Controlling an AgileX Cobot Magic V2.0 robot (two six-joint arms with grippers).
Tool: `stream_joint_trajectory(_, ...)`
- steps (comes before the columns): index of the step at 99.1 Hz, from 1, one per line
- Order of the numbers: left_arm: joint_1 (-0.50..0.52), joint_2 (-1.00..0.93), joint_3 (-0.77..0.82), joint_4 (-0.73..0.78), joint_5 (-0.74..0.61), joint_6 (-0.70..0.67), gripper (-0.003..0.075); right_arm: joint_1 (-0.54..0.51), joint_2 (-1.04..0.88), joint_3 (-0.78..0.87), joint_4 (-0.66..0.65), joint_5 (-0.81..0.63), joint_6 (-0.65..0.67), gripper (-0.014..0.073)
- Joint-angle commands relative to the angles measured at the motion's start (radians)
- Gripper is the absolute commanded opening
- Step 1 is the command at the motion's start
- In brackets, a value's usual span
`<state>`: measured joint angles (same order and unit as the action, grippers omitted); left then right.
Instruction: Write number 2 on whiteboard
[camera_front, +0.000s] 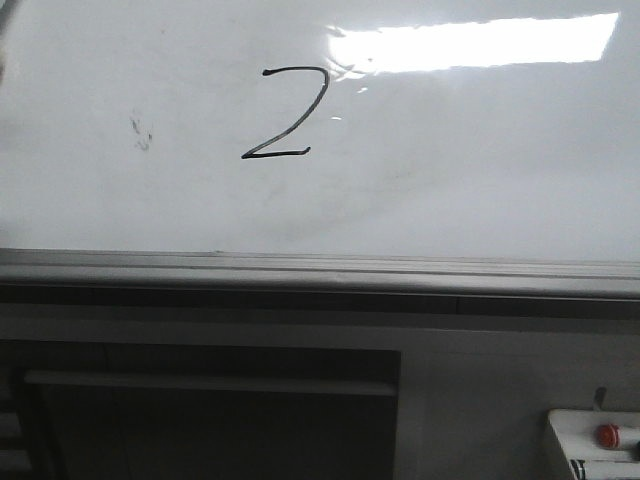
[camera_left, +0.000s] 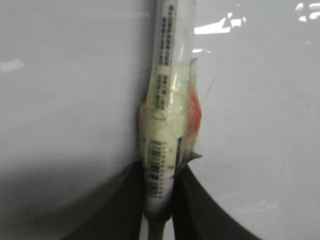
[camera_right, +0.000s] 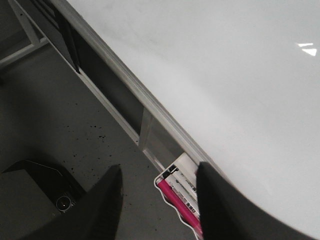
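Left claw (camera_left: 159, 200) is clamped on a white marker (camera_left: 167, 100) — the two dark fingers (camera_left: 125, 210) press against the barrel from either side near its lower end. Barcode labels run along the marker, and a wrap of clear tape with a red-orange patch (camera_left: 195, 112) bulges around its middle. Behind it lies only glossy white surface.

Right claw (camera_right: 159, 200) stands apart, holding nothing; between its fingers a small tray (camera_right: 180, 192) shows with a pink marker (camera_right: 182, 210) and white ones beside it, tucked under the board's edge, with speckled grey floor (camera_right: 65, 120) further out.

In the front view the whiteboard (camera_front: 480, 180) fills the upper half, a bright light reflection (camera_front: 480, 45) across its top right. The number 2 (camera_front: 285, 115) sits left of centre in thin black line, its top just beside the reflection's left end. Small dark smudges (camera_front: 140, 133) lie well to its left. A grey metal rail (camera_front: 320, 270) runs along the board's bottom edge — below it, at the lower right, a white tray of markers, one with a red end (camera_front: 607, 435).
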<state>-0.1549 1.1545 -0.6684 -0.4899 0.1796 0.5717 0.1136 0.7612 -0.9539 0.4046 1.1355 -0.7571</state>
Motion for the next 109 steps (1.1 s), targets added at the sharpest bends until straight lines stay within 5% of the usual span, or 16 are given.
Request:
stream_joint_trajectory(1,0.002,-0.003,-0.027,-0.022,-0.073,-0.008,-0.0015,-0.008,-0.004,-0.024,0.019,-0.057,0.002,0.0302)
stream_joint_trajectory(12,0.002,0.003,-0.029,-0.03,-0.069,-0.008,0.0054,-0.008,-0.004,-0.024,0.019,-0.057,0.012,0.0302)
stream_joint_trajectory(29,0.002,0.0,-0.029,-0.03,-0.049,-0.008,0.0325,-0.008,-0.004,-0.024,0.019,-0.057,0.097,0.0302)
stream_joint_trajectory(39,0.006,-0.029,-0.043,-0.03,0.023,-0.008,0.0417,-0.008,-0.004,-0.024,-0.004,-0.053,0.171,0.0302)
stream_joint_trajectory(61,0.046,-0.146,-0.156,0.062,0.397,-0.064,0.0411,-0.009,-0.004,-0.021,-0.18,-0.06,0.488,0.03)
stream_joint_trajectory(81,0.046,-0.276,-0.186,0.458,0.611,-0.373,0.041,-0.01,-0.065,0.088,-0.24,-0.182,0.662,0.023)
stream_joint_trajectory(109,0.046,-0.506,-0.04,0.531,0.452,-0.45,0.0325,-0.01,-0.27,0.302,-0.242,-0.481,0.671,0.0021)
